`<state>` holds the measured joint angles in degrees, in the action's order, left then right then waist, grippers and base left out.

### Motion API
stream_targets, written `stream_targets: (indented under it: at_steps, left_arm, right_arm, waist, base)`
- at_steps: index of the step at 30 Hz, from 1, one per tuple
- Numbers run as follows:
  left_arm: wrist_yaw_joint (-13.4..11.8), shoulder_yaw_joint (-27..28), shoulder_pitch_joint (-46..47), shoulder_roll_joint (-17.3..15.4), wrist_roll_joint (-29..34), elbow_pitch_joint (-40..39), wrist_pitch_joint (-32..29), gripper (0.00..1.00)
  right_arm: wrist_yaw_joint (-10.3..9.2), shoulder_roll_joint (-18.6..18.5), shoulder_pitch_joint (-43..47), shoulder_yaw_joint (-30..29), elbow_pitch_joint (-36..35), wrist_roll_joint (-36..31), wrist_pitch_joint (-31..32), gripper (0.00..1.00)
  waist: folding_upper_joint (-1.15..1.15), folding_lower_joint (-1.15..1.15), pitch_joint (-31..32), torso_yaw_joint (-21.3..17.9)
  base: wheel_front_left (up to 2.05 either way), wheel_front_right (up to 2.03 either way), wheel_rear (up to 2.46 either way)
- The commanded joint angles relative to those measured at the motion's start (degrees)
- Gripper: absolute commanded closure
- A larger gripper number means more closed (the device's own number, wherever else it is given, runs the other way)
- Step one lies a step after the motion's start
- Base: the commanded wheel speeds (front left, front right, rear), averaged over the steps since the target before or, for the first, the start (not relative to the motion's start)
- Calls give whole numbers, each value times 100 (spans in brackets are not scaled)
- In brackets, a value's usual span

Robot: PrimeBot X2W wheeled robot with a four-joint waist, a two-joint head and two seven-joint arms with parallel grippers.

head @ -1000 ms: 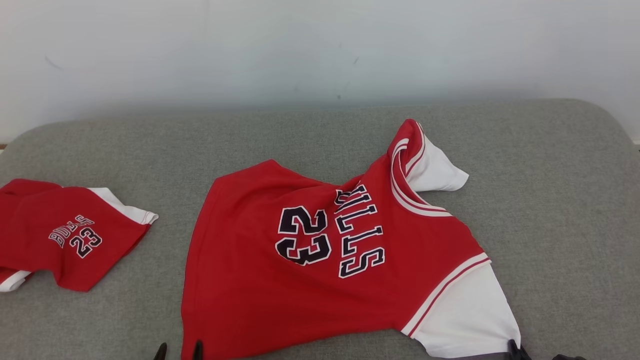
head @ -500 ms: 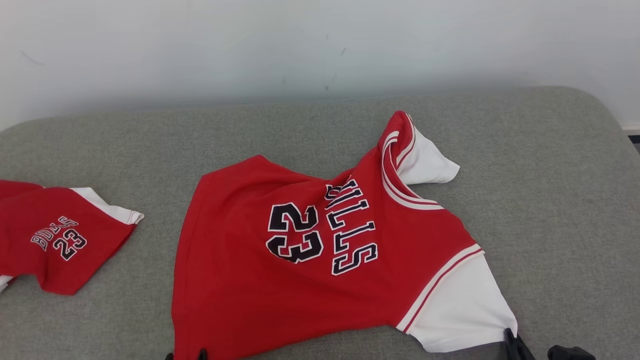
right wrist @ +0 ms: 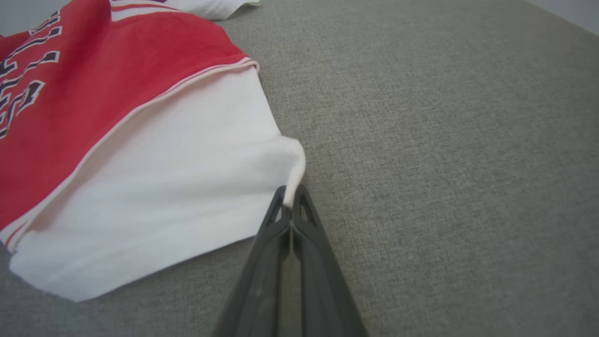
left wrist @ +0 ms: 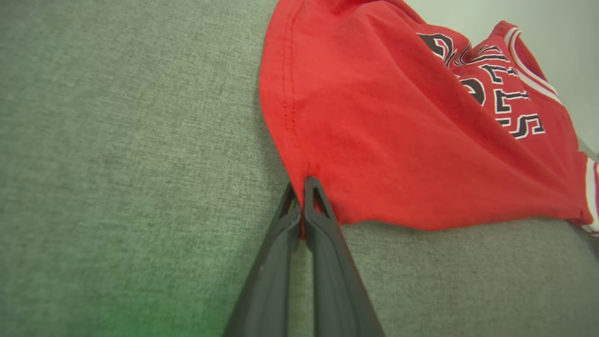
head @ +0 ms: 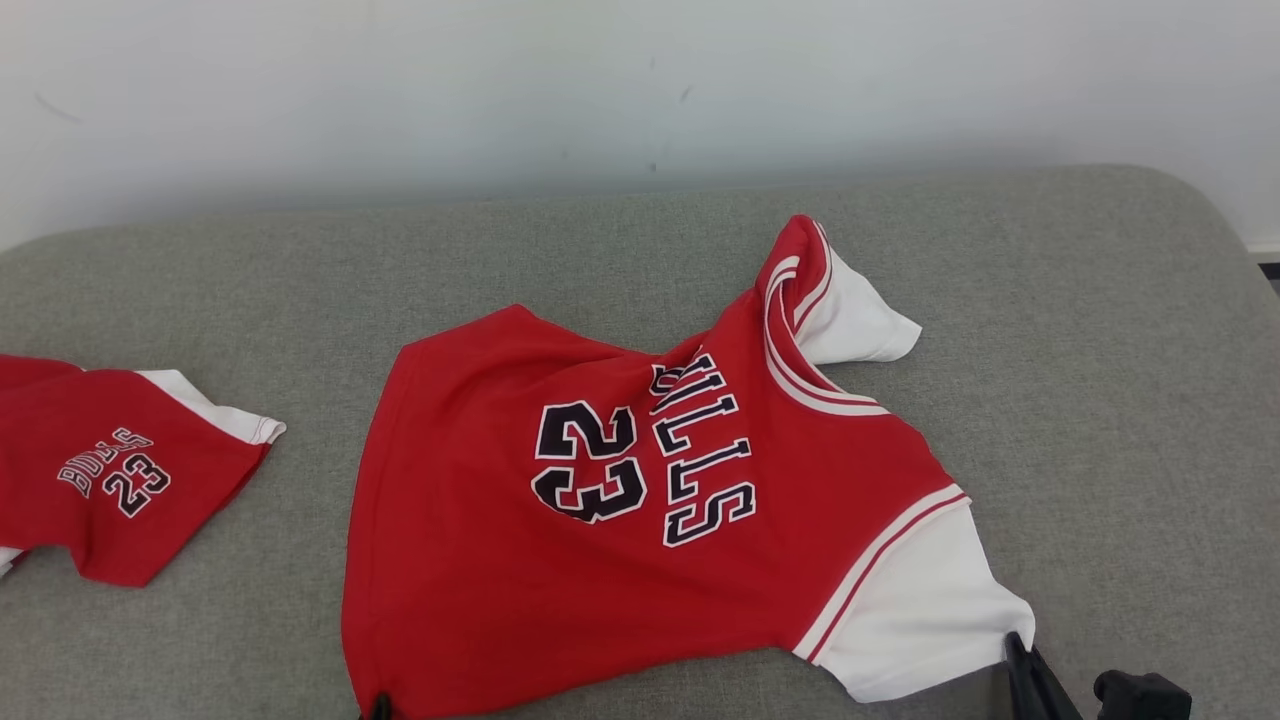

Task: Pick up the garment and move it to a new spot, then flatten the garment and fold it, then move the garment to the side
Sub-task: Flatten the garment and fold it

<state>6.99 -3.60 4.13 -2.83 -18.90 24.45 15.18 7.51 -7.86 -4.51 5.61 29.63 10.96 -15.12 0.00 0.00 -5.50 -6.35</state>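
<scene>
1. Garment (head: 600, 520): red jersey, print up, lying in the middle of the grey cushion (head: 1100, 380). Collar is toward my right, and the far side is rumpled.
2. My left pincer (left wrist: 303, 183): fingers together, clamped on the garment's near hem corner (left wrist: 299, 159).
3. My right pincer (right wrist: 290, 191): fingers together, pinching the cuff edge of the near white sleeve (right wrist: 164, 178).
4. Step, as I read it: flatten stage. Both near corners are gripped, and the cloth isn't drawn taut.
5. Next move calls for raising both grips together, keeping tension between them, and drawing toward me so the far side unrolls. Both pinches are thin, so a jerk could slip one.
6. Versus a second ago: my left fingers stood apart astride the hem corner and have now closed on it. Right grip is unchanged. The whole head view shifted, which is the camera moving, not the cloth. The second red piece (head: 120, 480) lies well apart at left, just as it did.
</scene>
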Motion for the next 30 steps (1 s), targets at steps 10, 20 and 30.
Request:
stream_targets:
  at_steps: [10, 20, 30]
  left_arm:
    - [42, 265, 399, -147, 367, -1239, 2, 100]
    - [44, -354, 1706, -1219, 321, -1289, 1, 100]
    - [44, -1876, 4277, -2414, -371, -275, -114, 100]
  right_arm:
    - [-3, 94, -372, 94, -819, 254, 0, 100]
    - [-3, -376, -1781, 442, -1341, 344, 0, 100]
    - [-3, -1097, -3960, 831, -1155, 266, 0, 100]
  waist:
    - [0, 0, 176, 112]
    - [0, 0, 389, 221]
    - [0, 0, 147, 308]
  base:
    - [0, 0, 0]
    - [0, 0, 0]
    - [0, 0, 0]
